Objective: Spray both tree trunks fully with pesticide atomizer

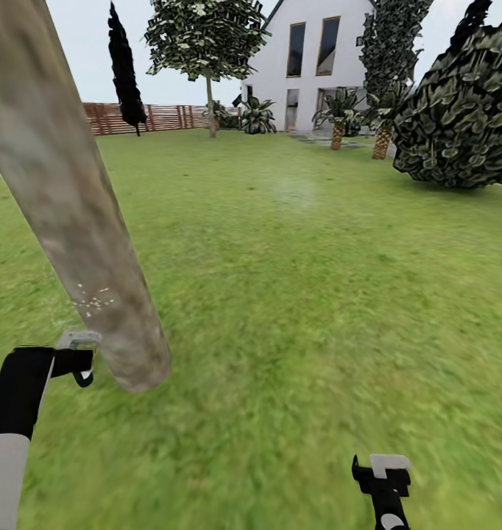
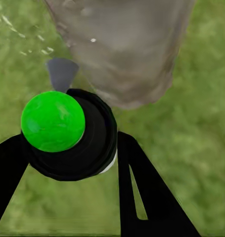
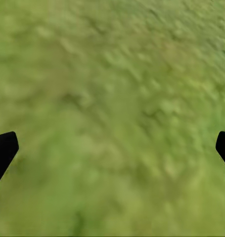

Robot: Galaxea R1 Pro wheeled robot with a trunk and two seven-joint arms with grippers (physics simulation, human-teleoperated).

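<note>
holding pesticide atomizer (image 2: pixel 67 133), left tool (image 1: pixel 80 359) beside tree trunk (image 1: pixel 67 191).

Smooth, mottled matt tree trunk (image 1: pixel 74 221); blurry grass floor (image 1: pixel 317 294); slatted wooden fence (image 1: pixel 163 116).

I get flat, even daylight under a pale overcast sky (image 1: pixel 89 37), without hard shadows or glare. The grass (image 1: pixel 317 309) renders smeared and blurry throughout, and the near tree trunk (image 1: pixel 67 199) looks soft, mottled.
</note>
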